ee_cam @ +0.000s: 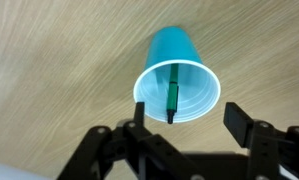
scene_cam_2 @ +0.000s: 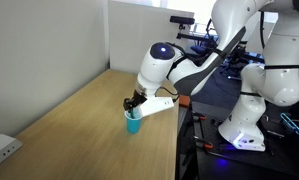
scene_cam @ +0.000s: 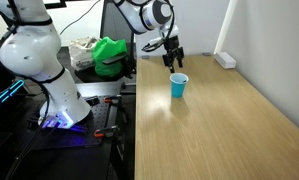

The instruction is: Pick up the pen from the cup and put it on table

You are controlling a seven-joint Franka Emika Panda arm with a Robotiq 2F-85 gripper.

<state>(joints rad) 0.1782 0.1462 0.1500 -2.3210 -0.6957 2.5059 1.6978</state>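
Note:
A small light-blue cup (scene_cam: 178, 86) stands upright on the light wood table (scene_cam: 219, 130); it also shows in an exterior view (scene_cam_2: 134, 122) and in the wrist view (ee_cam: 179, 75). A short green pen (ee_cam: 174, 92) leans inside the cup, its dark tip at the rim. My gripper (scene_cam: 172, 58) hovers just above and behind the cup, also seen in an exterior view (scene_cam_2: 136, 101). In the wrist view its two black fingers (ee_cam: 187, 122) are spread apart and empty, straddling the cup's near rim.
A dark chair with a green plastic bag and clutter stands beside the table. A white power strip (scene_cam: 225, 60) lies at the table's far edge by the wall, also in an exterior view (scene_cam_2: 1, 150). My own white robot arm (scene_cam: 34, 50) stands nearby.

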